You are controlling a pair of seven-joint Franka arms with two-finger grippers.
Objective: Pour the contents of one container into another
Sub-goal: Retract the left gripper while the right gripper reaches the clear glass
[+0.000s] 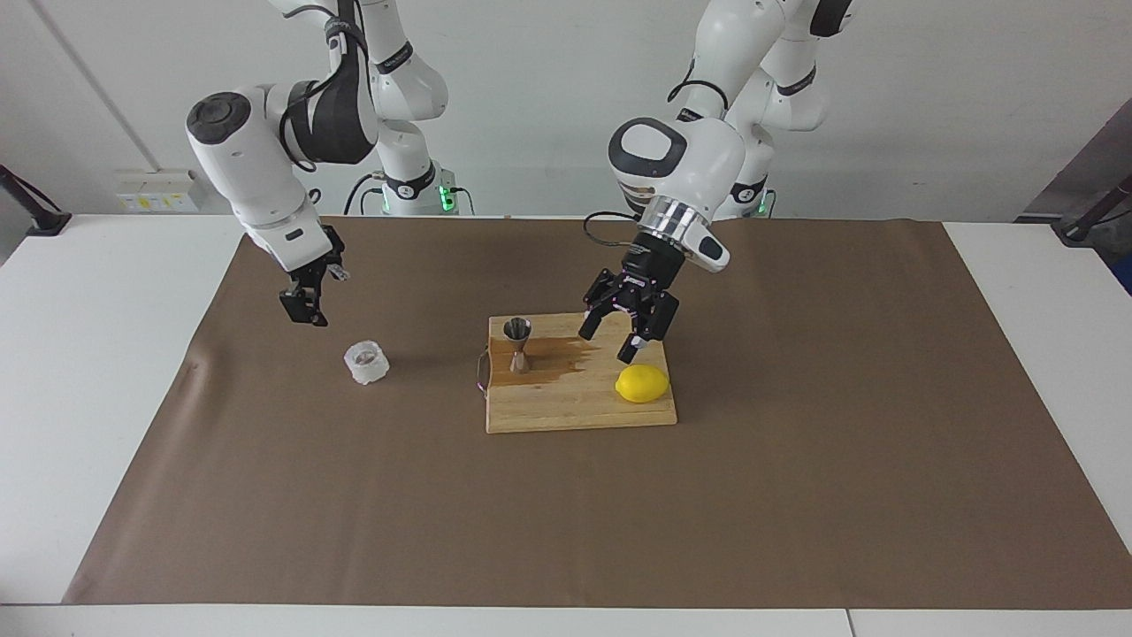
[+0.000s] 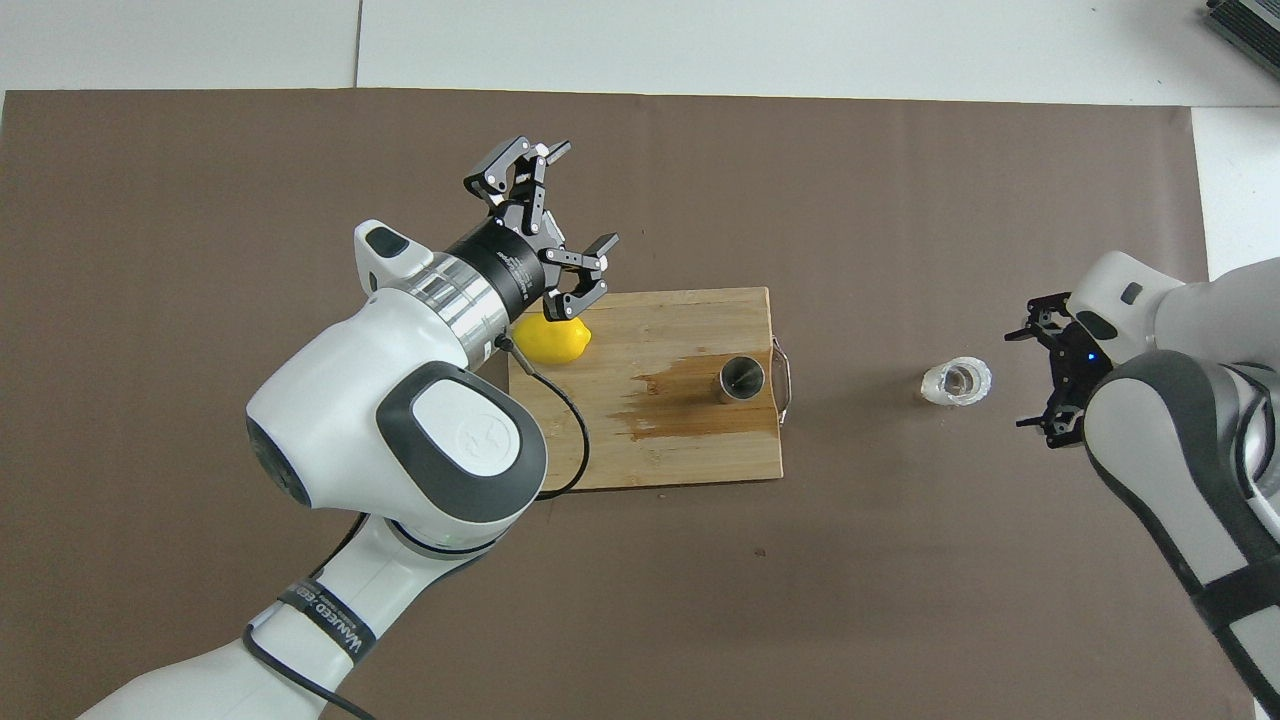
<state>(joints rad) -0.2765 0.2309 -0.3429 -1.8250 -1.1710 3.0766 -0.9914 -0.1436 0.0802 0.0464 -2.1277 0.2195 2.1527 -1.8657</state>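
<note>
Glass tumbler [image 1: 366, 363] sits upright on the brown mat [image 1: 796, 495] toward the right arm's end of your surface, apart from the steel jigger [image 1: 517, 345], which stands upright on the wooden cutting board [image 1: 575, 407] beside a dark wet stain [image 1: 566, 358]. Your right tool [image 1: 302, 305] hangs over the mat near the tumbler with open fingers and holds nothing. Your left tool [image 1: 624, 334] hangs open and empty high over the mat just beyond the lemon [image 1: 642, 384] on the board.

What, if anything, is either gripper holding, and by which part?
Nothing is held. The left gripper hangs open high over the mat just beyond the cutting board; the right gripper hangs open above the mat by the glass.
</note>
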